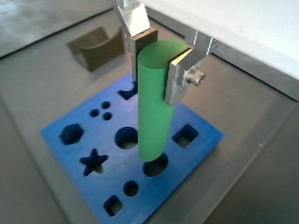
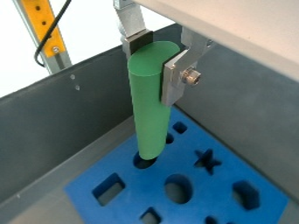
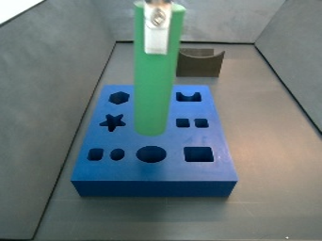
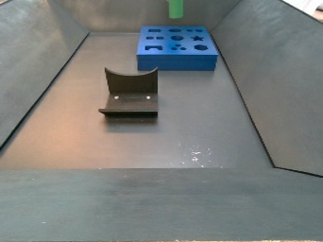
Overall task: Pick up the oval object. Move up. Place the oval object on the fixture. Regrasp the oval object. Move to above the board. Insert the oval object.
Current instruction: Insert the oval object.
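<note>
No lettering or label can be read on any piece. Two silver fingers (image 1: 177, 77) of the gripper (image 1: 160, 54) clamp the upper end of the oval object (image 1: 153, 105), which stands upright between the jaws above the board (image 1: 82, 153). In both wrist views its lower end hangs above a cut-out in the board (image 2: 117, 171). Well apart from the board, the fixture (image 4: 128, 94) stands bare on the grey floor (image 4: 164, 142).
</note>
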{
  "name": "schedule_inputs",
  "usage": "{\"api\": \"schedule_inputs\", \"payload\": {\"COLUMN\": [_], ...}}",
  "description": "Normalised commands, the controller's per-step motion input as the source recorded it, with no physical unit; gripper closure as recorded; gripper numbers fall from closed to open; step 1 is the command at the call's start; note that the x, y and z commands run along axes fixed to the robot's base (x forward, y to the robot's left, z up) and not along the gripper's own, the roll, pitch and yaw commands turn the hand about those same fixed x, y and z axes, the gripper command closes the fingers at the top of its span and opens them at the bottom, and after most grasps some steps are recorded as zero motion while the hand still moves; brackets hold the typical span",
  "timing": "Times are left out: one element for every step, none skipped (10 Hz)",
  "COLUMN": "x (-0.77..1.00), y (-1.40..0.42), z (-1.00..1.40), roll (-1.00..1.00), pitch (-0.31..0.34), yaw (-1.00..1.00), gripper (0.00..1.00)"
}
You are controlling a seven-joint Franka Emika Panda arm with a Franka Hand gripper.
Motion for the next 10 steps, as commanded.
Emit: {"api": "schedule_inputs", "payload": {"x": [0.12,0.00,-0.07,0.00,-0.02,0.00,0.00,0.13,0.00,0.15], "y": [0.00,0.00,-0.05,-0.06,-0.07,-0.06,-0.07,0.00,0.00,0.00], "z": [0.00,-0.03,-0.25,-0.25,-0.07,-0.17,-0.24,-0.29,-0.33,-0.35], "roll": [0.00,0.00,0.00,0.00,-0.03,-0.04,-0.01,0.00,0.00,0.00], "pitch": [0.009,0.000,0.000,0.000,-0.123,-0.059,-0.051,0.000,0.000,0.000], "yaw": [-0.11,0.00,0.00,0.00,0.00,0.00,0.00,0.00,0.00,0.00], "gripper": [1.00,1.00,1.00,1.00,1.00,1.00,1.00,1.00,1.00,1.00]}}
